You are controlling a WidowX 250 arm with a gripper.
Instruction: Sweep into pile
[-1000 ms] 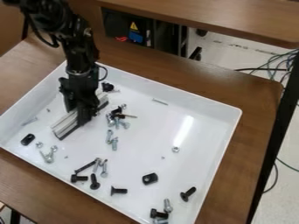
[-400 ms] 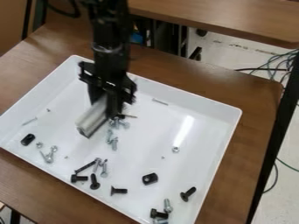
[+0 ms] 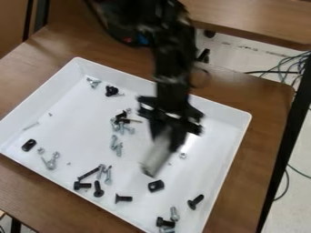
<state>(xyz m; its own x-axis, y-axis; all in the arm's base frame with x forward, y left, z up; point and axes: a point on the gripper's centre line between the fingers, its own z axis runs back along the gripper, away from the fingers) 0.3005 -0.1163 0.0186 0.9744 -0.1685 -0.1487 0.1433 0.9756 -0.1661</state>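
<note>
The black robot arm (image 3: 173,68) comes in from the top and hangs down. At its low end, the gripper (image 3: 165,140) points down, its two fingers holding on.

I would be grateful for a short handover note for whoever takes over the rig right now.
Gripper: closed on a pale bar, in the picture's right half of the white tray.
Hardware: screws, bolts and nuts lie scattered in the tray, including a black screw and a nut.
Done: only small loose clusters, no single pile.
Left: sweep the scattered pieces together.
</note>
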